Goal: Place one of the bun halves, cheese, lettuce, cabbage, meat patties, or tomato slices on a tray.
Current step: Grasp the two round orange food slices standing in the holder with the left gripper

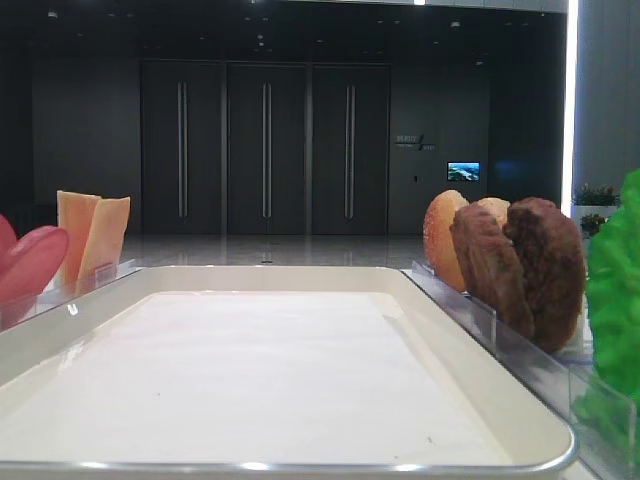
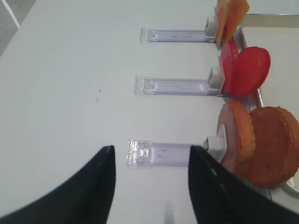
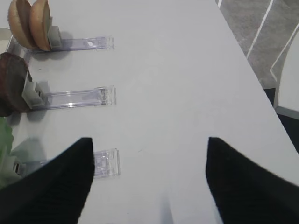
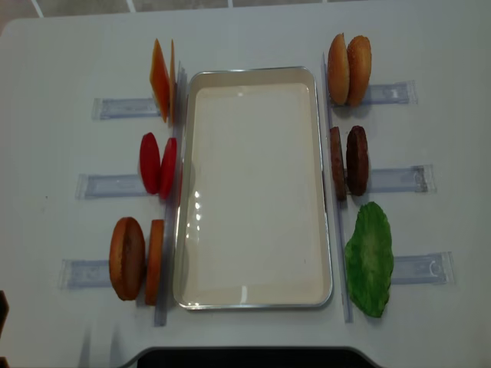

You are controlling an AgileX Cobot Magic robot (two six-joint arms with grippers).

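Observation:
The white tray (image 4: 253, 192) lies in the middle of the table with nothing on it. Left of it stand cheese (image 4: 163, 79), tomato slices (image 4: 159, 165) and two bun halves (image 4: 134, 259). Right of it stand more bun halves (image 4: 349, 69), meat patties (image 4: 349, 161) and lettuce (image 4: 370, 259). My left gripper (image 2: 152, 154) hangs open over the table, left of the near bun halves (image 2: 259, 142), holding nothing. My right gripper (image 3: 148, 140) is open and holds nothing, right of the lettuce (image 3: 3, 140). No cabbage shows. Only a bit of my left gripper appears in the overhead view.
Each food group stands upright in a narrow clear plastic rack (image 2: 161, 153) that sticks outward from the tray's long sides, as does the rack (image 3: 79, 44) beside the far buns. The table's right edge (image 3: 252, 70) drops to a grey floor.

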